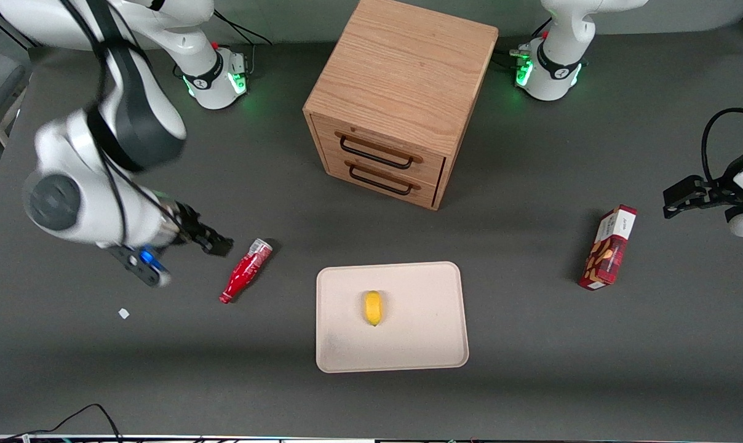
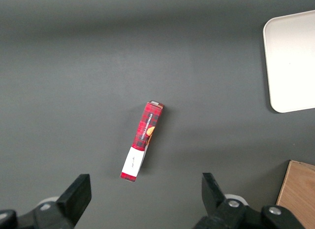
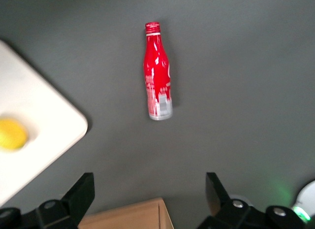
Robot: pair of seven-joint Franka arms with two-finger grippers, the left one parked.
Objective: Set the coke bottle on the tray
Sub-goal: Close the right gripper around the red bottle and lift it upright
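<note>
**Gripper nearing the bottle, before any grasp**

The bottle (image 1: 246,270) is lying on its side on the dark table (image 1: 531,369), in the half toward the working arm's end, roughly midway between the table's two long edges. Its cap is pointing toward the front camera and its silvery base away. It is lying near the tray (image 1: 433,344) but apart from it, touching nothing. A yellow fruit (image 1: 373,307) is sitting in the tray's middle.

The gripper (image 1: 214,241) is hanging just beside the bottle's base, above the table, with its fingers (image 3: 78,197) spread wide and holding nothing.

The reach looks to be in hand. Next, the gripper probably needs to come over the bottle's body, straddle it across its width, descend and close.

A cabinet (image 1: 396,98) is standing farther from the camera.
</note>
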